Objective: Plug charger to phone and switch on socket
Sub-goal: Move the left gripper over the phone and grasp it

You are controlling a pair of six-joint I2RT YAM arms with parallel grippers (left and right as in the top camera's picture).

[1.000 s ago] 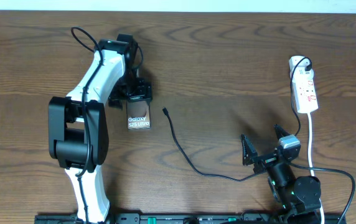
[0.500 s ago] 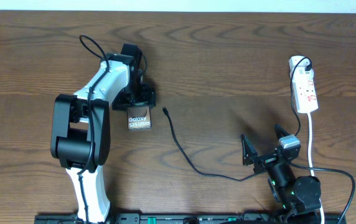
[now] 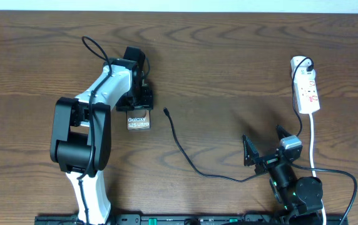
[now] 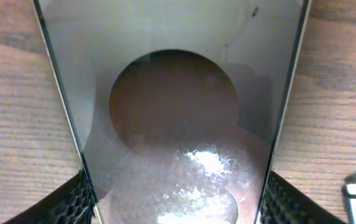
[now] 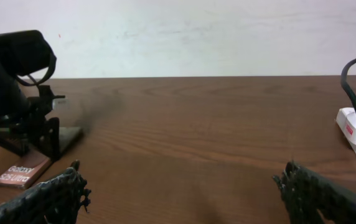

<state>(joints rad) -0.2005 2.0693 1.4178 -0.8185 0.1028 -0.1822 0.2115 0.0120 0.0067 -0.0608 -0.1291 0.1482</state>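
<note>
Left end effector (image 3: 139,107) is clamped across the long edges of the phone (image 3: 139,121). In the wrist cam its fingers (image 4: 72,200) sit right against both sides of the glass. The phone is on the bench (image 3: 229,62), with the "Galaxy S25 Ultra" end sticking out toward the robot. The charger (image 3: 182,150) snakes across the middle of the bench, and its plug tip (image 3: 166,112) lies just beside the phone, not touching it. Right end effector (image 3: 263,140) has its fingers spread wide, nothing in them. The socket (image 3: 306,90) is far right, with a black plug (image 3: 304,62) in its far end and a white cord (image 3: 312,144) trailing back.
</note>
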